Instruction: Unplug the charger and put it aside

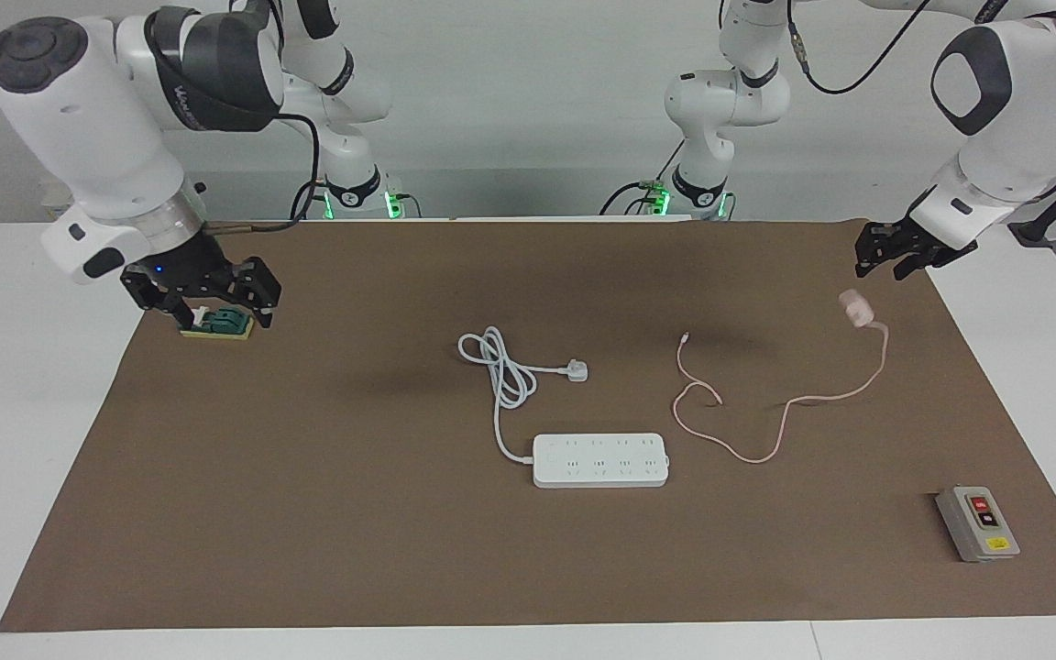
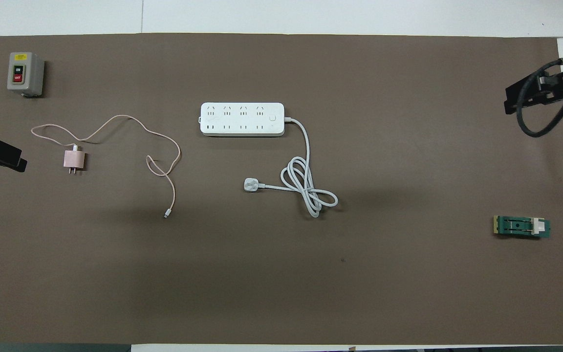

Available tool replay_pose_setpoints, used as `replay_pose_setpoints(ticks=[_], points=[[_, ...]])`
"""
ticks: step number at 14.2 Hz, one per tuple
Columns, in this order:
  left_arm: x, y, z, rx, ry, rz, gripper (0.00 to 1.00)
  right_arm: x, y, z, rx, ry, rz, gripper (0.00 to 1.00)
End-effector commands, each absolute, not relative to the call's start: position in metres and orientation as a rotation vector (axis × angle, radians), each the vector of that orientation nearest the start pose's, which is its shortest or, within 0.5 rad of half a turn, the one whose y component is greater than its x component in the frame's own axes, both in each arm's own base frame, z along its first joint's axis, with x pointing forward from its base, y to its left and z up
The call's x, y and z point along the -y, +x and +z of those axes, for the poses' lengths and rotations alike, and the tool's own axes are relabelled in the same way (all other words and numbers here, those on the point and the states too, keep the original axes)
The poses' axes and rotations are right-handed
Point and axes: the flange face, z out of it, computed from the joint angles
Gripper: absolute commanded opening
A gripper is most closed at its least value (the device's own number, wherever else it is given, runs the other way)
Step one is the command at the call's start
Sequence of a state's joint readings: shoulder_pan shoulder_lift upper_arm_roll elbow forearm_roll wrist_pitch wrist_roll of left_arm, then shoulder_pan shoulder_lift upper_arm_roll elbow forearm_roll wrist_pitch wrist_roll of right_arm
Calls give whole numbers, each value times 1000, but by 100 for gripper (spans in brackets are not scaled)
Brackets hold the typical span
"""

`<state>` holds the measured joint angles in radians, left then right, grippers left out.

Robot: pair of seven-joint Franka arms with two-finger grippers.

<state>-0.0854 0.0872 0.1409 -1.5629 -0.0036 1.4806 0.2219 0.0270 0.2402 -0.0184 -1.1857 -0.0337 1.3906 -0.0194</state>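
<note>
The pale pink charger (image 1: 854, 308) lies on its side on the brown mat toward the left arm's end, prongs free and plugged into nothing; it also shows in the overhead view (image 2: 74, 160). Its thin pink cable (image 1: 794, 403) snakes loosely across the mat toward the white power strip (image 1: 600, 459). No plug sits in the strip's sockets. My left gripper (image 1: 893, 258) hangs open and empty above the mat's edge, just beside the charger and clear of it. My right gripper (image 1: 207, 298) is open and empty, raised at the right arm's end of the table.
The strip's thick white cord and three-pin plug (image 1: 577, 370) lie coiled nearer to the robots than the strip. A grey switch box (image 1: 978, 523) sits farther from the robots at the left arm's end. A small green part (image 1: 221, 325) lies at the right arm's end.
</note>
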Motion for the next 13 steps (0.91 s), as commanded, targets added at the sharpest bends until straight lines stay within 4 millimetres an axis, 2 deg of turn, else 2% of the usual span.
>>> replay_pose_setpoints(ticks=[1,4,7,10,13], points=[[-29,560,576,-244,-3154,230,100,12,576,656,82,-3188,89,100],[-27,561,579,-254,-3153,221,100,16,558,660,85,-3186,114,100],[-18,559,585,-273,-3150,197,100,24,548,647,61,-3178,187,100],[-19,562,594,-275,-3145,137,100,28,547,644,47,-3176,197,100],[-17,555,608,-281,-3147,135,100,29,544,640,47,-3175,212,100]])
